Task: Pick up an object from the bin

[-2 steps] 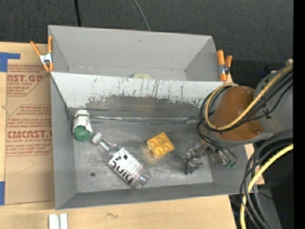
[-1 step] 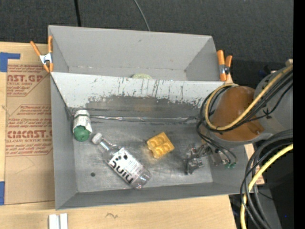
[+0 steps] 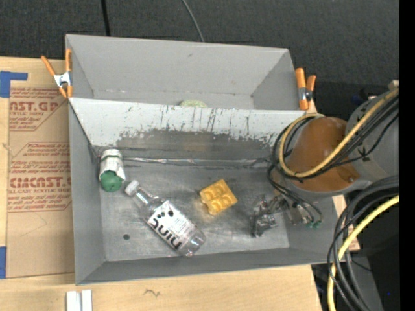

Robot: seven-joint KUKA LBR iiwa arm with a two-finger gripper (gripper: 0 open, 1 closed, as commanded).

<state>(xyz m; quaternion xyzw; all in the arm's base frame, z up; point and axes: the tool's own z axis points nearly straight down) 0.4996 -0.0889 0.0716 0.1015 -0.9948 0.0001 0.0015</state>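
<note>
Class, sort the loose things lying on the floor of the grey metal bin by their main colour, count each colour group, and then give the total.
Yellow: 1, the yellow studded plastic block
Clear: 1, the clear plastic bottle with a black-and-white label, lying on its side
White and green: 1, the small white container with a green cap
Total: 3
</note>
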